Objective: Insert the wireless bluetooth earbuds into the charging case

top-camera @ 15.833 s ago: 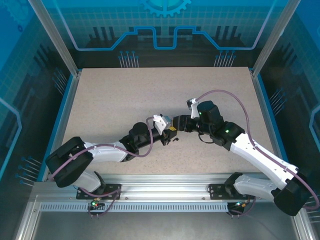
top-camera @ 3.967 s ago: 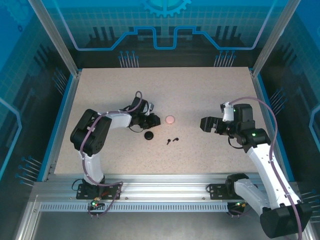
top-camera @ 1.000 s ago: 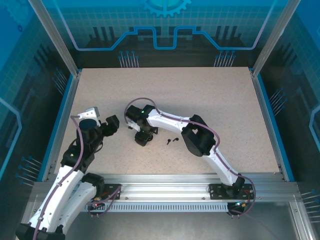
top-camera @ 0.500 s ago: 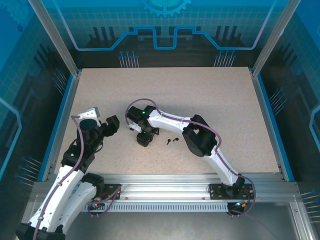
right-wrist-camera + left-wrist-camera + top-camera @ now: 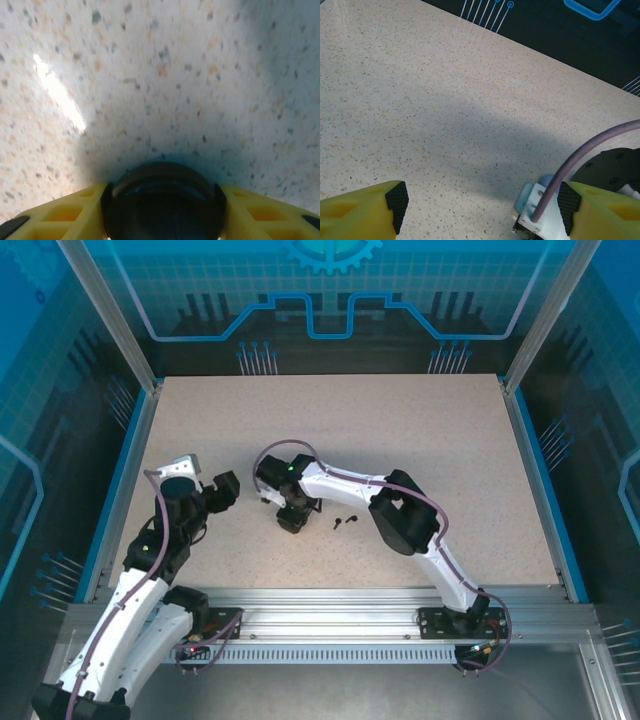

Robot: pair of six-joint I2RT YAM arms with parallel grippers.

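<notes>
Two tiny black earbuds [image 5: 345, 521] lie loose on the speckled table, just right of my right gripper [image 5: 291, 517]. In the right wrist view the round black charging case [image 5: 162, 207] sits between the yellow fingers [image 5: 65, 215], and both pads are at its sides; my right gripper [image 5: 163, 196] is still closing on it. My left gripper [image 5: 221, 490] hovers to the left of the case, apart from it. In the left wrist view my left gripper [image 5: 480, 202] stands open with only bare table between its fingers [image 5: 395, 200].
The right arm [image 5: 350, 485] stretches across the table's middle from the near right. Its white wrist bracket and purple cable [image 5: 545, 210] show close to the left gripper's right finger. Blue rails [image 5: 128, 465] border the table.
The right gripper's jaws are closing in on the black charging case, and its wrist has shifted left and down. The left arm has moved out to the left.
</notes>
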